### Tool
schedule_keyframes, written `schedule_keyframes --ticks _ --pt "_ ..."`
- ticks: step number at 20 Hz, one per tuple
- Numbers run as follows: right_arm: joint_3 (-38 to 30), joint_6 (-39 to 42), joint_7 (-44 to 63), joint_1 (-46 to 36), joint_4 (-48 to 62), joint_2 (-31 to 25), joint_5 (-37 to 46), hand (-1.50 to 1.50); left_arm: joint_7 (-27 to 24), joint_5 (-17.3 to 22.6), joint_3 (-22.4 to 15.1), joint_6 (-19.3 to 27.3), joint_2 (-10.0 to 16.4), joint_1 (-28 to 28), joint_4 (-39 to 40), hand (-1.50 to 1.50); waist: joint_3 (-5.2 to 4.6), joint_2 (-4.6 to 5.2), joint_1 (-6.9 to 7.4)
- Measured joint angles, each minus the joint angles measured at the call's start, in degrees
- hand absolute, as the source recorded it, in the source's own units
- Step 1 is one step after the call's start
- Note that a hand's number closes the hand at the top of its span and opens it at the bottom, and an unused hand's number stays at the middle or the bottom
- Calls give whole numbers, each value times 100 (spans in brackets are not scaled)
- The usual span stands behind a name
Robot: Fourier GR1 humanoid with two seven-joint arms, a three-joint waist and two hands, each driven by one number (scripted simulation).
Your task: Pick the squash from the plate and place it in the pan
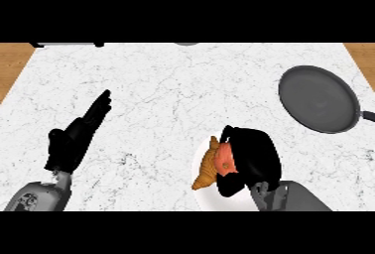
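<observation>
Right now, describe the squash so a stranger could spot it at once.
On the marble counter, find the white plate near the lower edge. The squash is there, in the curled right hand: short and reddish-orange against white plate and black hand.

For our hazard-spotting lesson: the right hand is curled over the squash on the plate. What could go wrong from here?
1. The right hand covers only part of the squash; the exposed end might tip or slip when lifted.
2. The pan sits close by at upper right, so the squash could catch its rim.
</observation>
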Motion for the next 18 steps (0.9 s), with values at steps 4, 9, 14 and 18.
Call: schedule_keyframes --ticks 4,9,14,18 --pt "78 -467 133 -238 -528 4 1152 150 -34 -1 40 -18 0 34 8 0 0 4 -13" --pt "83 -733 270 -145 -1120 180 2227 150 -127 -15 116 -114 27 88 -7 0 1 34 17" --pt "-338 -1248 107 358 -1242 183 2711 150 -67 -103 139 -113 -41 70 -61 0 6 62 40" --pt "-964 -1869 -181 582 -1172 227 2569 150 58 -116 163 -148 -77 6 -170 0 9 77 63"
